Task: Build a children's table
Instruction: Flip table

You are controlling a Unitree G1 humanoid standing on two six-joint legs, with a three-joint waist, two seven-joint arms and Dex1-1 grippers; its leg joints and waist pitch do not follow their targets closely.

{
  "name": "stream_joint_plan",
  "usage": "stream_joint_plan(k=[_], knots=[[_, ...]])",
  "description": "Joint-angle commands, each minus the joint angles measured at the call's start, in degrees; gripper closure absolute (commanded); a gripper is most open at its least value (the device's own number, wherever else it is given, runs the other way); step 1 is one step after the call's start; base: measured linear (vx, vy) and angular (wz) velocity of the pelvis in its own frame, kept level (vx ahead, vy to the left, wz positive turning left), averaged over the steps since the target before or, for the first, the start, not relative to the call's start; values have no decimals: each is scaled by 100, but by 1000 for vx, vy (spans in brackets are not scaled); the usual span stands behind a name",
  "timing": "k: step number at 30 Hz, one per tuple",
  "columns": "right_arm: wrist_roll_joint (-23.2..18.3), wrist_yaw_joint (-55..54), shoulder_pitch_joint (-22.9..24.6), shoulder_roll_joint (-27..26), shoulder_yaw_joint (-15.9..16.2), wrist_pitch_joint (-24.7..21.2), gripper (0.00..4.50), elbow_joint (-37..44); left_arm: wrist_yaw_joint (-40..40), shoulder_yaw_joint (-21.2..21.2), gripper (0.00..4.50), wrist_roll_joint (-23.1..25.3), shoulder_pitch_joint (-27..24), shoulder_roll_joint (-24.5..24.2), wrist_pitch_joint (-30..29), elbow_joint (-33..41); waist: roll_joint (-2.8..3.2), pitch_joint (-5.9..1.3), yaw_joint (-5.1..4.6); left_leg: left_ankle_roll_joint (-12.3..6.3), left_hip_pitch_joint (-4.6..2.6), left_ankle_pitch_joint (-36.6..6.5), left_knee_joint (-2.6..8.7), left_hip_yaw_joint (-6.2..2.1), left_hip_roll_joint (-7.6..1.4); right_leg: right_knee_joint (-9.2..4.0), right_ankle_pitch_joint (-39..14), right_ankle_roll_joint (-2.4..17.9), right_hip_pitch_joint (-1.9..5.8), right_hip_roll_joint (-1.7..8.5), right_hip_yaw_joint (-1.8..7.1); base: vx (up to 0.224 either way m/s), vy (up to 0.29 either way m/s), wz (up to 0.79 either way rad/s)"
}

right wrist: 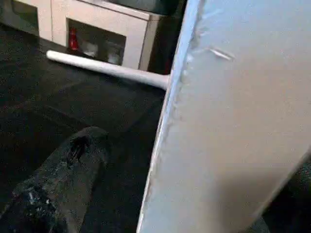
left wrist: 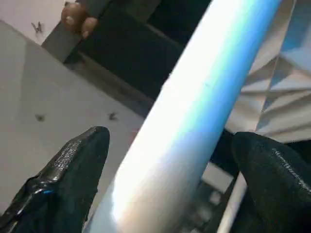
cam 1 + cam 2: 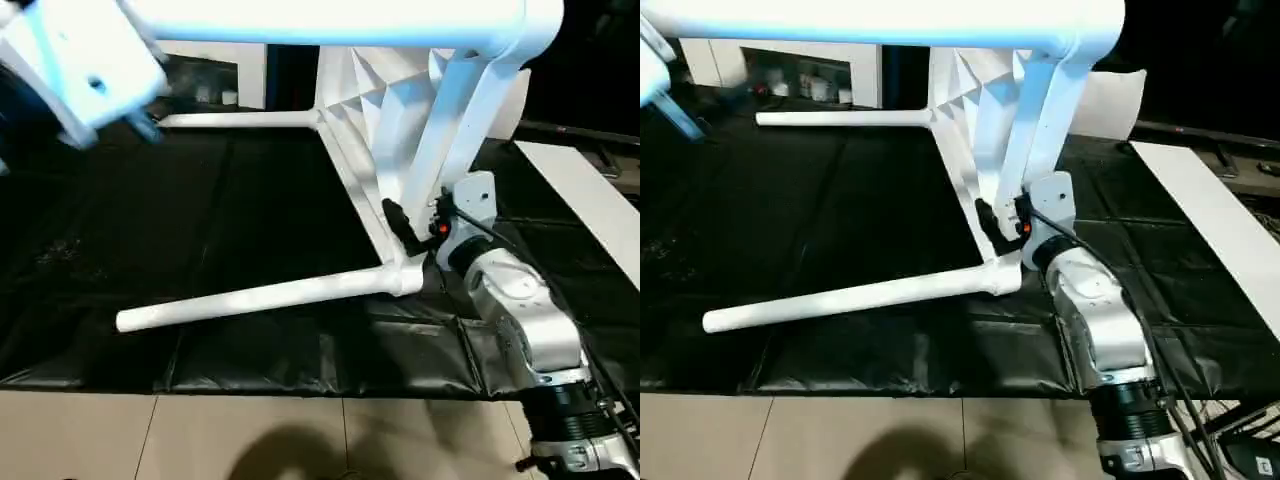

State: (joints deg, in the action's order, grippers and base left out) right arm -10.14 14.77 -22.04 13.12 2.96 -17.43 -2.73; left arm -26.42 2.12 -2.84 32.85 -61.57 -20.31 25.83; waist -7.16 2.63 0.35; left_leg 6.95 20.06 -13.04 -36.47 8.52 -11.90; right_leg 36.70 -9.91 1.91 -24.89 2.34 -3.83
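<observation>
Legs fitted, tabletop [image 3: 350, 110] on edge: left gripper [image 2: 165, 160] jaws apart astride top leg [image 3: 320, 22], right gripper [image 3: 408, 232] jaws apart beside rim; next, turning upright.

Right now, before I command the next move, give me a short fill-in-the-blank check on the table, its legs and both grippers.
1. The tabletop stands on its ____ on the black mat.
2. The left gripper is ____ around the upper leg.
3. The lower leg lies along the mat, plugged into a corner ____.
4. The right gripper sits by that corner, fingers ____.

Missing: edge; open; socket; open
</observation>
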Motion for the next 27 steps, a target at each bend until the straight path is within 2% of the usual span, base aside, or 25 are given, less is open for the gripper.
stream_joint_plan(k=[1,5,6,7,11,12,14,15,16,17,18,19,21,22,23,24,25,26,27], knots=[[-8,-67,145,-52,82,-90,2,301,29,-326,0,346,-86,29,204,-630,134,-259,11,259,63,-1147,438,23,-13,-579,-2799,-191,293,339,260,0,0,0],[-66,-99,393,-194,183,-255,2,754,197,-405,0,655,52,78,634,-1377,153,-257,12,238,25,-1399,435,-10,-3,-627,-3242,-335,252,366,230,0,0,0],[-51,-163,485,-277,247,-329,2,929,244,-475,0,828,105,75,860,-1723,97,-249,6,199,37,-1395,436,-4,9,-669,-3323,-374,251,348,224,0,0,0],[-47,-184,521,-329,302,-350,2,1012,302,-486,0,884,123,99,843,-1884,131,-251,8,212,30,-1453,440,-18,9,-663,-3421,-400,240,366,220,0,0,0],[74,-341,528,-449,407,-390,2,1063,348,-536,0,1050,175,138,971,-2127,133,-243,-15,223,22,-1584,449,-45,-5,-684,-3547,-372,221,398,205,0,0,0],[322,-597,474,-572,435,-325,2,939,288,-453,0,834,134,442,1012,-1893,141,-244,-9,238,12,-1590,456,-53,-16,-674,-3526,-342,222,407,208,0,0,0],[407,-700,448,-626,439,-283,2,872,252,-422,0,728,93,574,1011,-1767,158,-261,2,288,3,-1493,466,-46,-39,-640,-3239,-177,226,426,226,0,0,0],[574,-865,373,-673,455,-148,2,686,307,-378,0,613,-64,757,915,-1494,155,-264,-4,322,22,-1457,491,-47,-57,-575,-2966,-61,252,423,242,0,0,0],[657,-948,321,-703,464,-102,2,564,354,-339,0,530,-181,876,876,-1321,180,-266,-11,346,34,-1419,495,-38,-55,-565,-2744,32,264,413,251,0,0,0],[693,-980,299,-714,468,-90,2,514,380,-318,0,495,-233,926,861,-1249,180,-266,-11,346,34,-1419,495,-38,-55,-565,-2744,32,264,413,251,0,0,0],[782,-1145,182,-773,435,15,2,261,544,-216,0,428,-411,1097,768,-1011,202,-254,14,353,4,-1454,493,-26,-53,-550,-2667,59,242,398,267,0,0,0],[771,-1198,18,-841,393,181,2,-53,785,-62,0,423,-604,1260,705,-756,215,-242,-17,385,12,-1576,514,-28,-70,-517,-2544,154,252,407,265,0,0,0],[758,-1237,-96,-885,369,301,2,-267,951,45,0,443,-731,1378,677,-596,217,-263,0,352,-4,-1552,487,-17,-50,-515,-2518,155,257,405,272,0,0,0],[751,-1241,-120,-894,362,328,2,-310,975,68,0,440,-763,1399,674,-558,209,-261,3,322,31,-1442,490,-13,-32,-511,-2408,139,287,380,276,0,0,0],[717,-1260,-243,-943,326,464,2,-523,1100,184,0,422,-927,1505,656,-363,238,-246,7,327,26,-1440,499,-12,-52,-500,-2324,172,271,406,292,0,0,0],[750,-1308,-413,-971,294,634,2,-824,1206,329,0,459,-1237,1667,692,-70,214,-242,-11,316,45,-1413,500,-10,-44,-499,-2291,175,283,382,286,0,0,0],[751,-1309,-415,-971,293,636,2,-827,1207,331,0,459,-1240,1669,692,-67,213,-247,-13,304,55,-1329,506,-9,-47,-482,-2203,214,305,377,286,0,0,0],[749,-1305,-525,-987,262,741,2,-1017,1288,413,0,527,-1472,1779,732,145,213,-247,-13,304,55,-1329,506,-9,-47,-482,-2203,214,305,377,286,0,0,0],[748,-1303,-567,-993,250,781,2,-1091,1318,445,0,553,-1561,1821,748,226,188,-245,-13,276,50,-1313,496,1,-59,-468,-2172,229,293,391,294,0,0,0]])
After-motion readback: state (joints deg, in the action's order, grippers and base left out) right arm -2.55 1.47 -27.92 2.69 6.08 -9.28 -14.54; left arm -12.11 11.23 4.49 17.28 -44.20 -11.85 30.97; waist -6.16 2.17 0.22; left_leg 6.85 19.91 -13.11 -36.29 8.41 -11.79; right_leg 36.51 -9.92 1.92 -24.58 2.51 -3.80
